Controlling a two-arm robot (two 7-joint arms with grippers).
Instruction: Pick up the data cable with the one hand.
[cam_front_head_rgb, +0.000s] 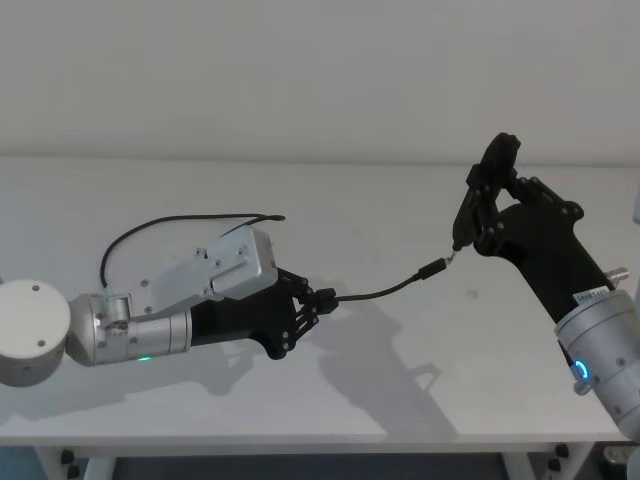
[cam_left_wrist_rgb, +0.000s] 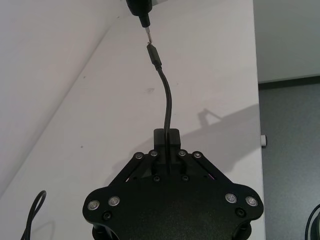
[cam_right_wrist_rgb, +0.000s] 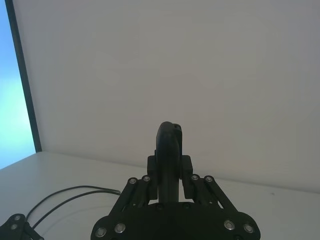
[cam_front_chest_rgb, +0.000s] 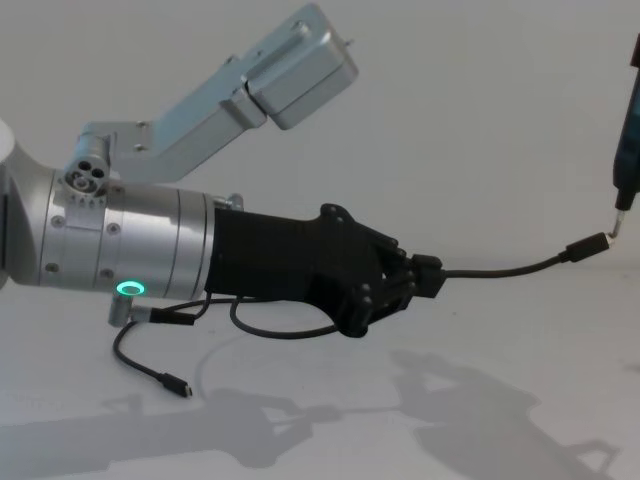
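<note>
Above the white worktop (cam_front_head_rgb: 400, 180), my left hand (cam_front_head_rgb: 322, 299) has its fingers (cam_front_chest_rgb: 425, 276) closed tight on the data cable (cam_front_head_rgb: 385, 291), lifted clear of the surface. Beyond my fingertips the cord arcs out to its plug (cam_left_wrist_rgb: 154, 54), which meets the metal tip of a black tool held between my right gripper's fingers. A plain pale wall (cam_right_wrist_rgb: 175, 60) stands behind.

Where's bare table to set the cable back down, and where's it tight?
Free: the far strip of table behind both arms, and the near edge in front of the left gripper. Tight: the middle, where the data cable spans from the left gripper, shut on it, to the right gripper, and the far-left stretch under the slack loop.
</note>
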